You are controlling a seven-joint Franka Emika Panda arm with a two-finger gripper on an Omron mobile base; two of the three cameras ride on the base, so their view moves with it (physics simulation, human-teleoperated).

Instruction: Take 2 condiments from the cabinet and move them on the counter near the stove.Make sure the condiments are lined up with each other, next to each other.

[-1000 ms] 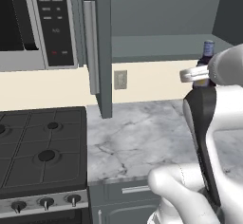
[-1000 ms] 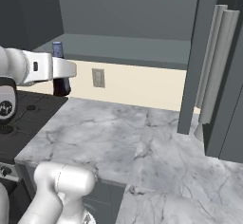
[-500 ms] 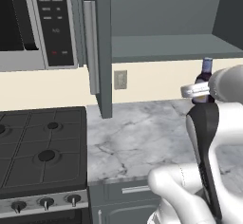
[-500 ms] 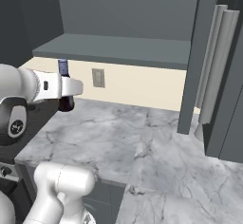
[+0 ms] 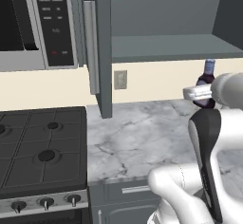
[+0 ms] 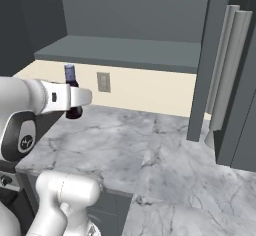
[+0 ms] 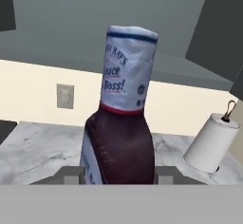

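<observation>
Bottle [image 7: 121,123] upright between gripper [image 7: 118,174] fingers, dark body, white-wrapped neck, filling hand view. Jaws clamped on bottle's lower body. Bottle [image 5: 207,83] held in air above counter [image 5: 142,137], below cabinet [image 5: 171,47] shelf, well right of stove [image 5: 42,152]. Paper roll [image 7: 210,143] stands beyond.

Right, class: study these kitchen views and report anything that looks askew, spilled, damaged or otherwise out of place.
Nothing stands out. The gripper holds a dark sauce bottle upright above the marble counter, with no spill. The cabinet door stands open, as the job needs. A paper towel roll sits upright on the counter.
</observation>
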